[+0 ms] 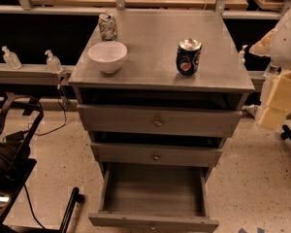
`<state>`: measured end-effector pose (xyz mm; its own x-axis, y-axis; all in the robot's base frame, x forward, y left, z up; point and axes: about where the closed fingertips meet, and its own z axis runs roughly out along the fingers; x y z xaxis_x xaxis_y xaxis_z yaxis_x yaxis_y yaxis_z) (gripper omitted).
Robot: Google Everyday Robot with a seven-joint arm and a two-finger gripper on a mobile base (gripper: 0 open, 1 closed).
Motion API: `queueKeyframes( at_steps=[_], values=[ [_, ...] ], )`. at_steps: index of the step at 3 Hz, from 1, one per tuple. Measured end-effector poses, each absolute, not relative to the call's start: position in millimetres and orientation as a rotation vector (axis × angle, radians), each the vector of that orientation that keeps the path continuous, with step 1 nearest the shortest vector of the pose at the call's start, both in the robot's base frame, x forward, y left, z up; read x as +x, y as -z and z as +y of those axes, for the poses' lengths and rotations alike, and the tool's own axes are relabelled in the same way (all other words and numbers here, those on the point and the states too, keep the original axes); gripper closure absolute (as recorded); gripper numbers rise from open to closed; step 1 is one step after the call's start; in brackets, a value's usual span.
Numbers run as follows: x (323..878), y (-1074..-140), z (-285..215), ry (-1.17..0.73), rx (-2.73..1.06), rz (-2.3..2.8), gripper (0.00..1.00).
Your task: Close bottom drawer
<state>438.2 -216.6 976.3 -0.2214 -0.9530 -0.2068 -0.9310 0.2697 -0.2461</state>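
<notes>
Bottom drawer (pixel 153 193): pulled open, lower centre. Gripper (pixel 274 108): right edge, apart from cabinet (pixel 150 47); open, holding nothing.

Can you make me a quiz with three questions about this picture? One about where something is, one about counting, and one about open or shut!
1. Where is the white bowl?
A. on the cabinet top
B. in a drawer
C. on the floor

2. How many cans stand on the cabinet?
A. one
B. two
C. four

3. The bottom drawer is:
A. shut
B. pulled open
C. missing

Answers:
1 A: the bowl sits on top, front left.
2 B: one can is behind the bowl, and a blue one is to the right.
3 B: its empty inside shows; the gripper hangs at the right edge, away from it.
</notes>
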Motion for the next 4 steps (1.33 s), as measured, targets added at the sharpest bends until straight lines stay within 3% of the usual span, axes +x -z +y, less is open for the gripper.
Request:
queueKeyframes(
  at_steps=[2,4],
  values=[
    [437.1,-963.7,-210.7,-0.012,-1.725,2.176,0.00],
    [403.8,-838.8,-130.6,-0.581,-1.443,2.028,0.00]
  ],
)
